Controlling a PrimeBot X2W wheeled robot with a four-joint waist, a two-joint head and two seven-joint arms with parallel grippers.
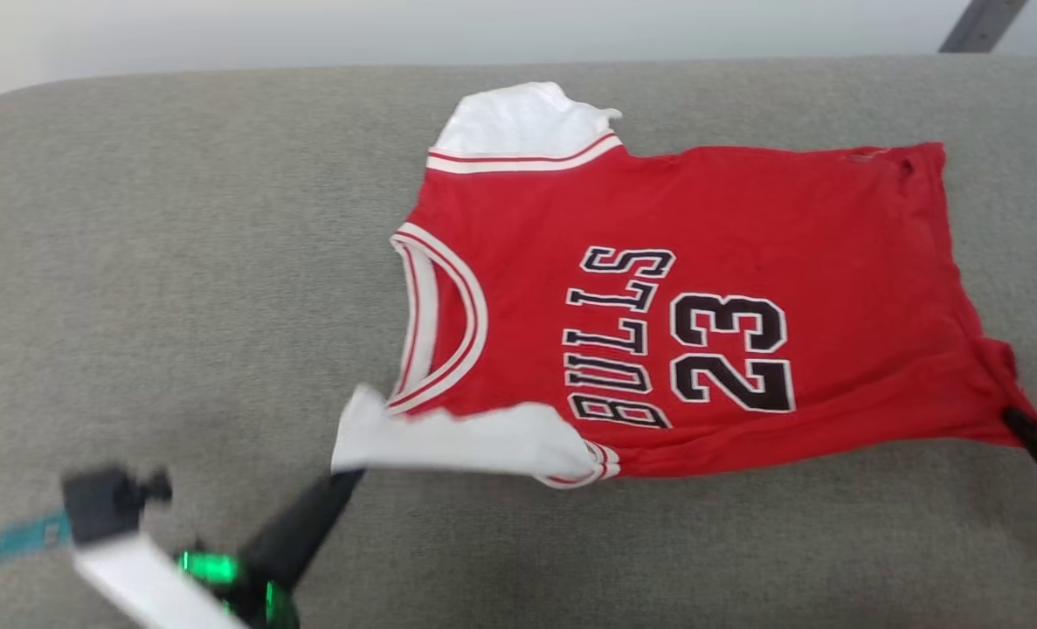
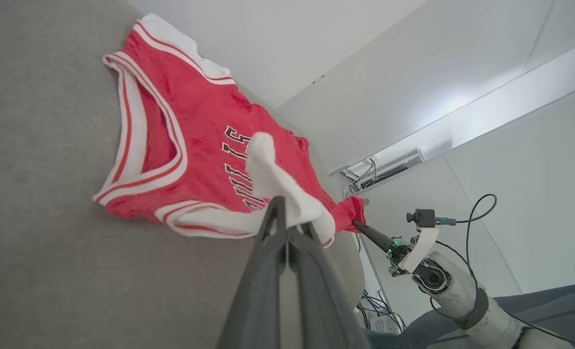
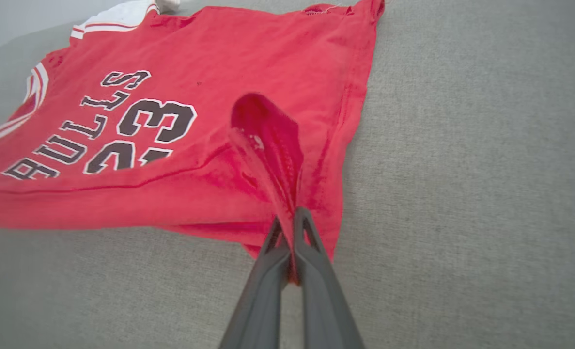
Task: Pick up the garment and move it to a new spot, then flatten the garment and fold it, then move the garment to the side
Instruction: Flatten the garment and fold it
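The garment [image 1: 701, 288] lies spread, with the printed side up, on a grey padded cushion [image 1: 134, 262], a little to the right of the middle. Its long axis goes across the robot's front: the collar [image 1: 435, 319] points to the robot's left and the hem to its right. The far white sleeve [image 1: 518, 122] lies flat. The near white sleeve [image 1: 466, 441] is pulled out and a little raised from the cushion.

The left pincer [image 1: 343, 479] is closed on the tip of this near sleeve; in its own wrist view the white cloth stands up between the closed tips [image 2: 280, 208]. The right pincer [image 1: 1020, 424] is closed on the near hem corner [image 1: 998, 384], and the red cloth makes a small tent above its tips [image 3: 292, 218].

So each arm holds one end of the near long edge, and the whole body of the garment lies beyond the pincers, away from the robot. I think the coming move depends on this: both arms should travel together, so that the edge stays stretched between them.
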